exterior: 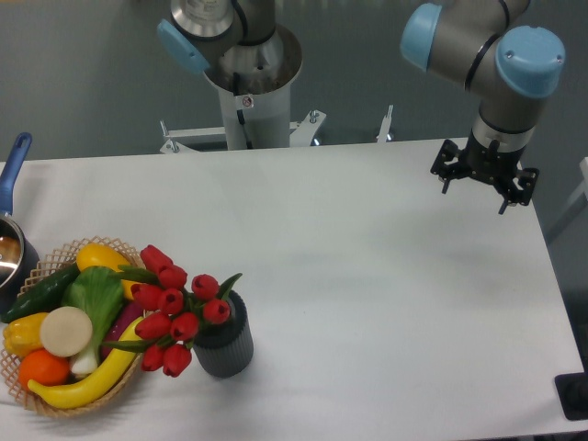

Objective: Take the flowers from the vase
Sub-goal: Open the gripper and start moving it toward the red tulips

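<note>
The flowers (175, 308), a bunch of red tulip buds with green leaves, stand in the vase (226, 342), a short dark grey ribbed cylinder near the table's front left. The bunch leans left over the rim of the wicker basket. My gripper (485, 180) hangs over the table's far right corner, far from the vase. It points down, its black fingers look spread apart, and it holds nothing.
A wicker basket (64, 404) of colourful fruit and vegetables sits at the front left, touching the flowers. A blue-handled metal pot (11, 248) is at the left edge. The robot's base column (248, 92) stands behind the table.
</note>
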